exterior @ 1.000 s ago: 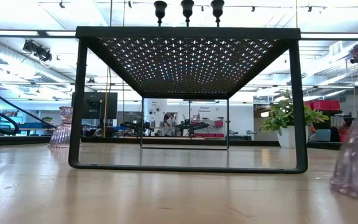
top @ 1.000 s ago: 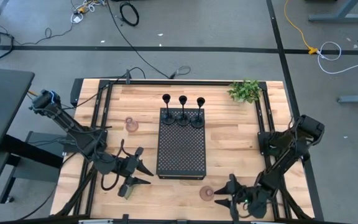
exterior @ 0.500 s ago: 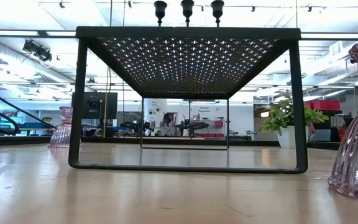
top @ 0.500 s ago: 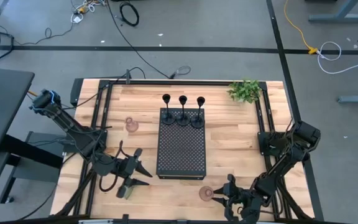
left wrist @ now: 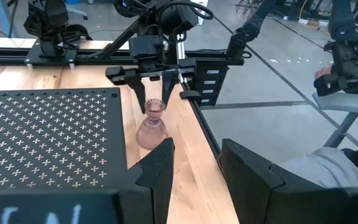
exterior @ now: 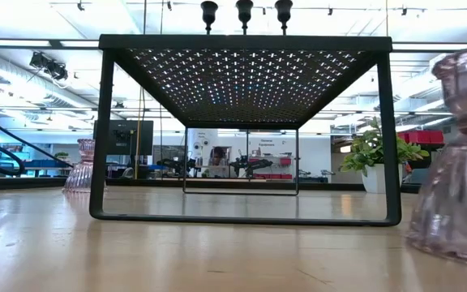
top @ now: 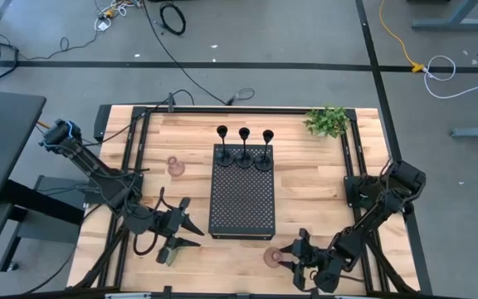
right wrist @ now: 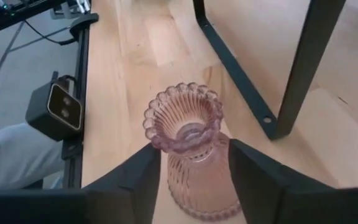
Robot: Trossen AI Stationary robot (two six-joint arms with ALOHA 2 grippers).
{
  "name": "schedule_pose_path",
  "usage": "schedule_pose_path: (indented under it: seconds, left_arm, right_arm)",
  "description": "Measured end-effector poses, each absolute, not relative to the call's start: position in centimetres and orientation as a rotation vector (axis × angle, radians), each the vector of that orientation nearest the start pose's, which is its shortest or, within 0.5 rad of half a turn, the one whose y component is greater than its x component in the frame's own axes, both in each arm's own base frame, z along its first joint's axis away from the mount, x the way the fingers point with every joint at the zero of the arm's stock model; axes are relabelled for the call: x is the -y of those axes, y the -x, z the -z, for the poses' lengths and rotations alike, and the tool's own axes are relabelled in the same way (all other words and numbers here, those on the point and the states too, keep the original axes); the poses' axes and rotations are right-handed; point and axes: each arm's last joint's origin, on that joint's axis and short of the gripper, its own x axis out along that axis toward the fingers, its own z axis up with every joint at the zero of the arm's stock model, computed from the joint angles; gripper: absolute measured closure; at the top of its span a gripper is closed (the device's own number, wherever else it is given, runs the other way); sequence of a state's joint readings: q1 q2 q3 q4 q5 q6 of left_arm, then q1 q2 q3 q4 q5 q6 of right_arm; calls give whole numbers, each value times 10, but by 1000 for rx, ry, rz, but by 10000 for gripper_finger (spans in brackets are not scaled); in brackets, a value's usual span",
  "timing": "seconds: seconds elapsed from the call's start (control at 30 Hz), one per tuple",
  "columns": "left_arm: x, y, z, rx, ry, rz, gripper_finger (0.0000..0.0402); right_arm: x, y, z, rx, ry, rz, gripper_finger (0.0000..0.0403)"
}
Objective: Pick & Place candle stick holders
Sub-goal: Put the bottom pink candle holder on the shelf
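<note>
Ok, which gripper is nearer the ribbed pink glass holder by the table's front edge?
Right. The right gripper straddles the pink glass holder, fingers either side. The left gripper hangs beyond the black perforated tray's opposite corner.

**Glass, metal and wood**

The squat pinkish ribbed glass candle holder looks glossy and translucent. The big black perforated rectangular tray is matt metal. The pale plank bench is smooth wood. 3 slim black candle holders look matt.

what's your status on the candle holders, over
Right gripper open, fingers either side of pink glass holder at table's near edge. Left gripper idle beside the tray. Three black holders on tray. Nothing in the way.
</note>
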State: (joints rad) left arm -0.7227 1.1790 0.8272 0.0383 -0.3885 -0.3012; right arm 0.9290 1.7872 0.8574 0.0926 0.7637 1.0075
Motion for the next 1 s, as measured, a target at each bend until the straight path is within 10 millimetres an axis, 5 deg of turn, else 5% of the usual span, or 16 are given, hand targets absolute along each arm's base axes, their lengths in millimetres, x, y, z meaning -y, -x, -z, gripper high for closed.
schedule_pose_path:
  seconds: [0.3, 0.53, 1.0]
  left_arm:
    - [164, -202, -290, -316, 131, 287, 264]
    - [163, -202, -290, -320, 128, 286, 264]
    - [163, -202, -289, -324, 125, 285, 264]
  right_arm:
    - [-250, -227, -135, -528, -353, 99, 163]
    - [-252, -245, -106, -502, -339, 87, 157]
    - [-254, -256, -112, -470, -432, -6, 287]
